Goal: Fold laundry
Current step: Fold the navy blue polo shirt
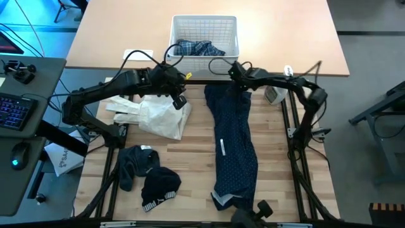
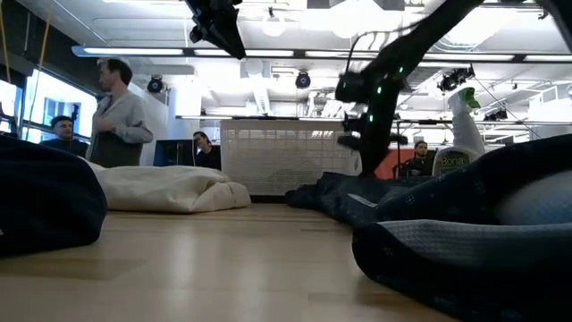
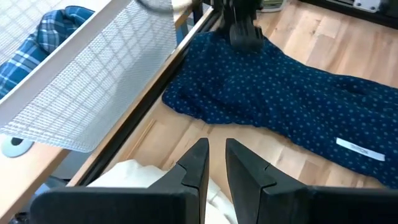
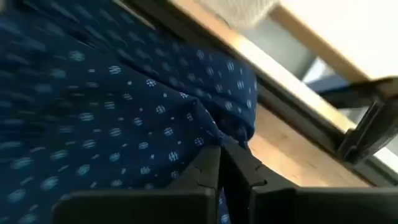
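The right gripper (image 4: 222, 163) has its jaws pinched on the limp navy shirt (image 1: 233, 136), at its far edge; the left gripper (image 3: 216, 163) hovers nearly closed, empty.

Navy blue with tiny pale dots and a small white label on the long shirt (image 1: 233, 142), the same dotted navy filling much of the right wrist view (image 4: 112, 106) and in part of the left wrist view (image 3: 292, 99). Blue-and-white plaid on the shirt (image 1: 199, 48) in the white lattice basket (image 1: 205, 25), cream on the bundled cloth (image 1: 158, 114), dark slate on one small piece (image 1: 134, 163) and black with a white-striped hem on the other (image 1: 159, 188). Pale honey wood on the table (image 1: 190, 171), black on both arms and on the fingers of the left gripper (image 3: 214, 163) and right gripper (image 4: 225, 167).
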Motion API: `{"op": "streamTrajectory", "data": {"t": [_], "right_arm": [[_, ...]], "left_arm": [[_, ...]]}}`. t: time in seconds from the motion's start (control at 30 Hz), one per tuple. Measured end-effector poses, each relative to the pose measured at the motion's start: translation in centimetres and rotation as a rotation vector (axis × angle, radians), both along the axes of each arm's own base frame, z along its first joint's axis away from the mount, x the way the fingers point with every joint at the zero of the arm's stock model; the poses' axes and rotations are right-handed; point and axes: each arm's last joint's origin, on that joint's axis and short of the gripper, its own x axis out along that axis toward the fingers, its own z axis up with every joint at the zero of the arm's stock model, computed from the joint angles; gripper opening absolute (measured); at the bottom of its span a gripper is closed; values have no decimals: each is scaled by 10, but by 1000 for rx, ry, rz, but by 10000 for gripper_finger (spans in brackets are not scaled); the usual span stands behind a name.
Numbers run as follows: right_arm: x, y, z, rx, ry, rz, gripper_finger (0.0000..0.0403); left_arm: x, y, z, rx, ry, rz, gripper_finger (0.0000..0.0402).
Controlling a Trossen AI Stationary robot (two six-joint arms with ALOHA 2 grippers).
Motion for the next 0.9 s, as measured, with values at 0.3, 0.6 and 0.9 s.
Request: {"op": "streamTrajectory", "data": {"t": [0.3, 0.6, 0.9], "right_arm": [[-2, -2, -24, 145, 33, 1, 109], [-22, 43, 68, 23, -108, 96, 168], [-14, 156, 90, 104, -203, 296, 169]], "left_arm": [[0, 1, 0, -5, 4, -21, 41], [2, -5, 0, -44, -14, -46, 41], [15, -24, -15, -186, -30, -121, 41]]}}
